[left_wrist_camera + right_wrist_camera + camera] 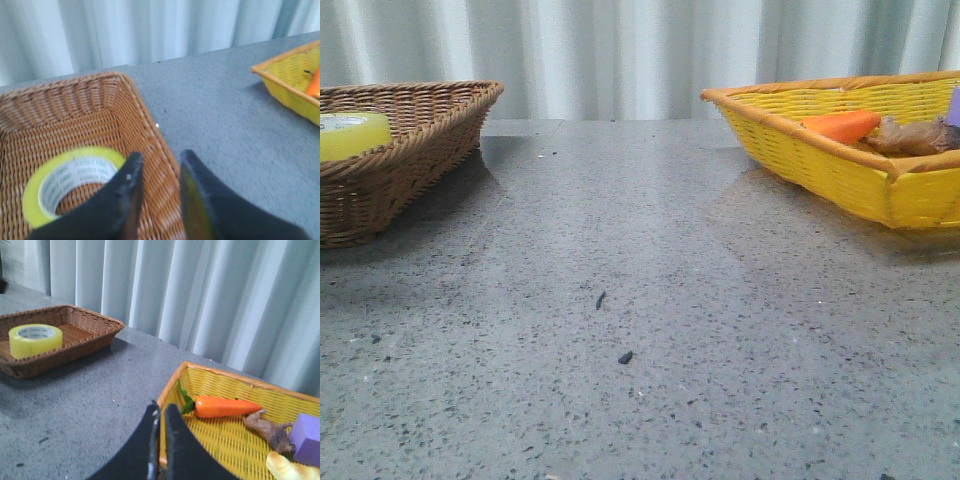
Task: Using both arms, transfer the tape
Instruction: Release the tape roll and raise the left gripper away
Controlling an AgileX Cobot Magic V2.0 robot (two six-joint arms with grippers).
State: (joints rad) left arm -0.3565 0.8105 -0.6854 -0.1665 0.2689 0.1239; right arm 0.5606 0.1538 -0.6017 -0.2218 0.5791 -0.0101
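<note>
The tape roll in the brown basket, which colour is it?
The tape is bright yellow with a white inner core; the left wrist view shows it best.

A: Where is the tape (352,133)?
B: Flat in the wicker basket (415,150) at the table's (650,330) left.
A: And on the right?
B: Another basket (840,170), well apart, holding a carrot (840,126); a block (306,438) lies beside a root-like piece (270,431).
</note>
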